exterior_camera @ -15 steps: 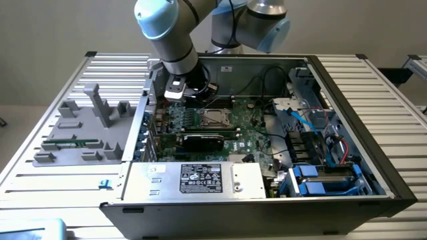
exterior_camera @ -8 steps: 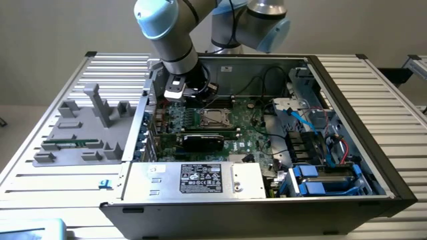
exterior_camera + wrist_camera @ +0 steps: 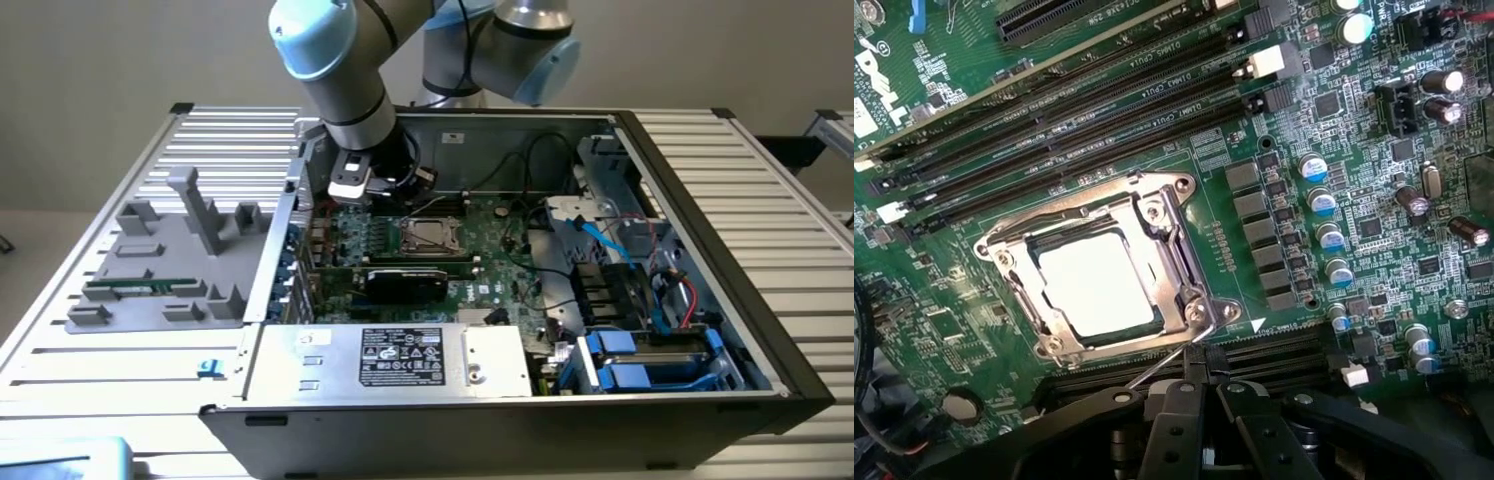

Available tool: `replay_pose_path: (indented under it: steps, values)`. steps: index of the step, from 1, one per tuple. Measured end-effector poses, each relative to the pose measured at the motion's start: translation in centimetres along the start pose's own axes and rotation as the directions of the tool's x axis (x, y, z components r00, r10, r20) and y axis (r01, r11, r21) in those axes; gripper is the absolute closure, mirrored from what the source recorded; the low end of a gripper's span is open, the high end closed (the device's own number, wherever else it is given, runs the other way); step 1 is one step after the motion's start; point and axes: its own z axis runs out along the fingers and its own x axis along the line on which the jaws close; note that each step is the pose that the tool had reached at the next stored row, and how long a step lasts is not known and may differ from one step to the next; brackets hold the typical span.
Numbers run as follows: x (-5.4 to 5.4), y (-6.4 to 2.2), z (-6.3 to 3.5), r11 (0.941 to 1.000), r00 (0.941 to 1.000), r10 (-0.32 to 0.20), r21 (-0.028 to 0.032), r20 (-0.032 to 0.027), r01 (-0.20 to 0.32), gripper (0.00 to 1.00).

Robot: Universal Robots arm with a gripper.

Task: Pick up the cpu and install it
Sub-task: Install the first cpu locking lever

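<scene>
cpu top: pale, prob. matt metal

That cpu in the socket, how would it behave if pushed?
Probably stiff: the cpu is a flat, metal-topped square. It likely won't slide; the socket frame surrounds it. Its smooth pale top may be slippery.

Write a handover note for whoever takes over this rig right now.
Gripper: shut, not holding the cpu; its tips sit by a thin metal lever at the edge of the socket.
Cpu: flat in the socket on the motherboard.
Done: cpu is in the socket.
Left: the lever looks unlatched; check it.
</scene>
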Motion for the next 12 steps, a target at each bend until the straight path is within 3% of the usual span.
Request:
replay_pose_path:
  steps: [5,12]
  values:
    - [-0.07,-0.2,0.06,1.0,1.0,0.0,-0.0003,-0.0002,0.0,0.89]
    - [-0.13,-0.42,-0.78,1.0,1.0,0.004,-0.0015,0.0009,-0.004,0.89]
